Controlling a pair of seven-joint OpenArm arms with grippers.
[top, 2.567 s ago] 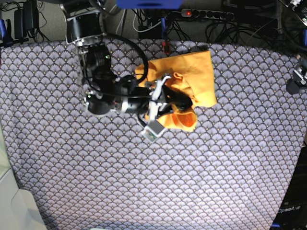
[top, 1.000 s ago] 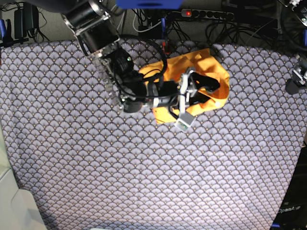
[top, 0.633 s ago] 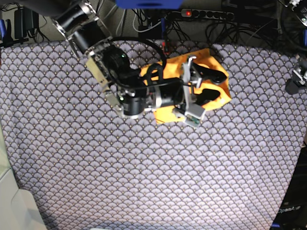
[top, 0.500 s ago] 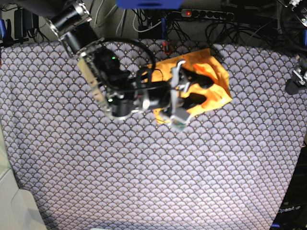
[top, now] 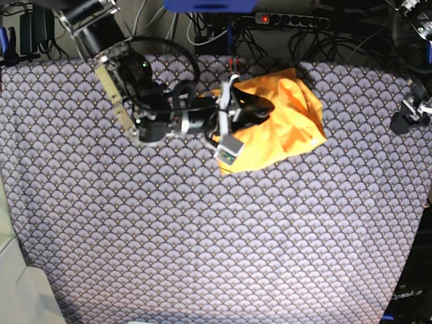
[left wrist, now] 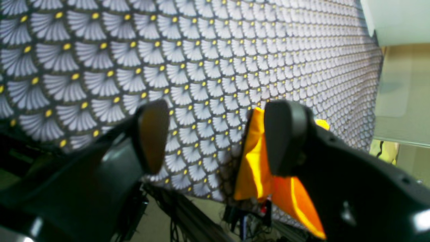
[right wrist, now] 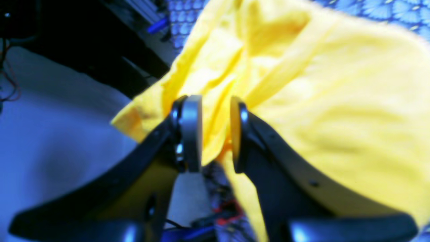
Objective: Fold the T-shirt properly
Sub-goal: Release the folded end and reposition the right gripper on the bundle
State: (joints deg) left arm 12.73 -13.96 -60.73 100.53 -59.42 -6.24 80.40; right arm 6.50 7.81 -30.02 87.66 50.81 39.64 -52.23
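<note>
T-shirt (top: 283, 125): soft yellow-orange cotton, crumpled, near far edge of scallop-patterned cloth (top: 202, 236) | right gripper (right wrist: 216, 134): black fingers slightly apart, empty, over the T-shirt | left gripper (left wrist: 215, 137): fingers apart, empty, at cloth's right edge

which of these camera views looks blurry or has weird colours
Right wrist view: soft focus, blue cast, the T-shirt washed pale yellow around the right gripper. Left wrist view: left gripper blurred up close, cloth sharper. Base view: sharpest, evenly lit.

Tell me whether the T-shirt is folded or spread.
Neither: the T-shirt lies bunched in a rumpled heap on the patterned cloth, with uneven creases and no flat, squared layers.
</note>
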